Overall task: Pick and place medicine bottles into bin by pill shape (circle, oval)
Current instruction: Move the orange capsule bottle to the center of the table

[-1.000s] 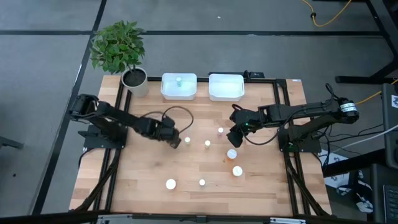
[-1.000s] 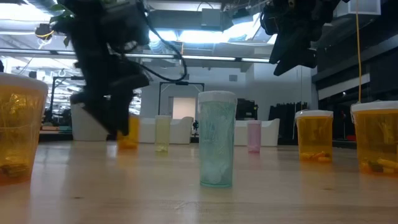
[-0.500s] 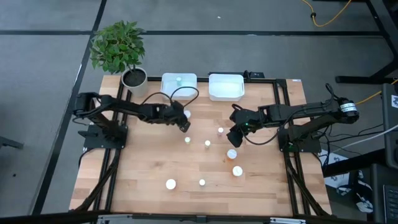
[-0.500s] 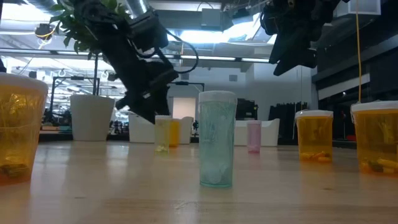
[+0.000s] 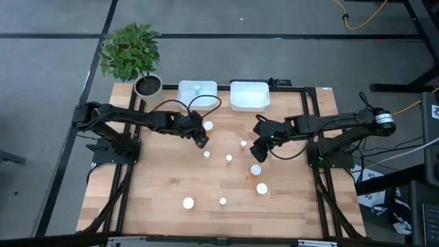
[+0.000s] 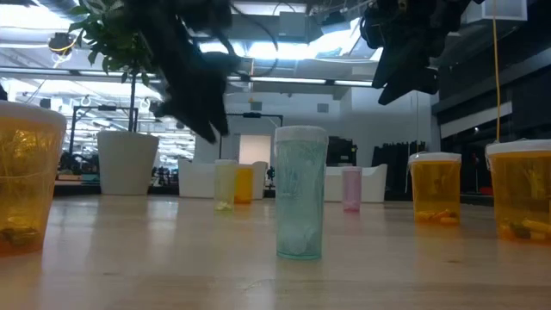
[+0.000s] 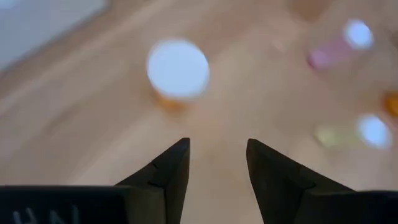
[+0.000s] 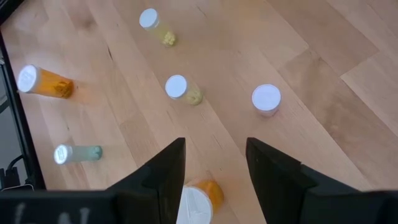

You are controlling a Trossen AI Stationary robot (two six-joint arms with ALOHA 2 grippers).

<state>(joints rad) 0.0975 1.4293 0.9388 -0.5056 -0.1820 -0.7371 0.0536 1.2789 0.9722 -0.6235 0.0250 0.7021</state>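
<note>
— Two grippers are seen over the tabletop [image 5: 158, 199], and nothing is gripped by either. Why is the left gripper [image 7: 217, 155] where it is?

— It is rising with jaws parted and empty above an orange bottle [image 7: 178, 71] standing upright just ahead of the fingertips; this bottle has just been set down there. A pink bottle [image 7: 339, 46] and a pale green bottle [image 7: 354, 132] are seen farther off to one side.

— And the right gripper [image 8: 214, 165]?

— It is likewise spread and empty, hovering. A second orange bottle [image 8: 198, 198] is seen directly below, between its fingers but not touched, so a descent may be intended. Beyond it, the other scattered bottles are seen.

— What is held in the containers?

— Two white bins are set side by side beyond both grippers. In the left bin [image 5: 185, 101] one small pale green bottle [image 5: 197, 88] has been placed; the right bin [image 5: 236, 101] appears to hold nothing. Most of the sorting is judged undone.
</note>
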